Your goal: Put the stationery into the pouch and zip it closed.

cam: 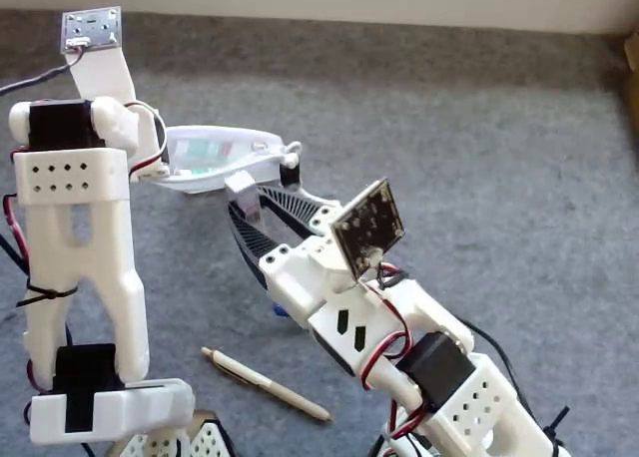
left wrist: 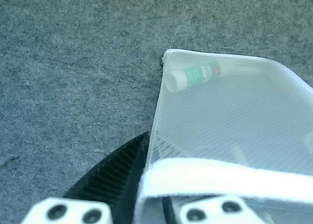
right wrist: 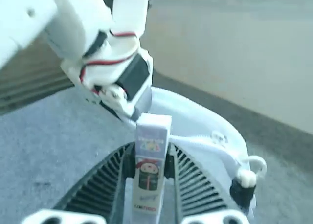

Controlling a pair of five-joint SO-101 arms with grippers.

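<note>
Fingers (right wrist: 105, 185) of black ribbed plastic on the right gripper (right wrist: 150, 153) are clamped on a small white oblong block in a printed paper sleeve (right wrist: 149, 170) (an eraser, by the look of it). It stands upright between them, its top end poking clear.

Just beyond the block lies the white mesh zip pouch (right wrist: 195, 121), with its mouth turned toward the gripper. The black zip slider with a white bead pull (right wrist: 243, 182) sits at one end of the opening, so the zip is undone. The left gripper (left wrist: 146, 185) is closed on the pouch's white woven zip band (left wrist: 220, 177) and holds that edge up off the grey carpet-like tabletop (left wrist: 73, 62). Inside the pouch, at its far corner, a white tube with a green label (left wrist: 193, 76) already lies.

Farther out, well apart from the pouch and nearer the arms' bases, a slim beige pen with a dark tip (cam: 265, 382) rests on the tabletop. A small blue object (cam: 283, 310) peeks from under the right arm, too hidden to name.

Loading looks to be the step in hand, roughly midway: one item is in, one is gripped at the mouth, and at least the pen is left. The next move calls for carrying the block past the zip band and well inside before letting go, with the left gripper steadying the opening. Zipping comes last.
</note>
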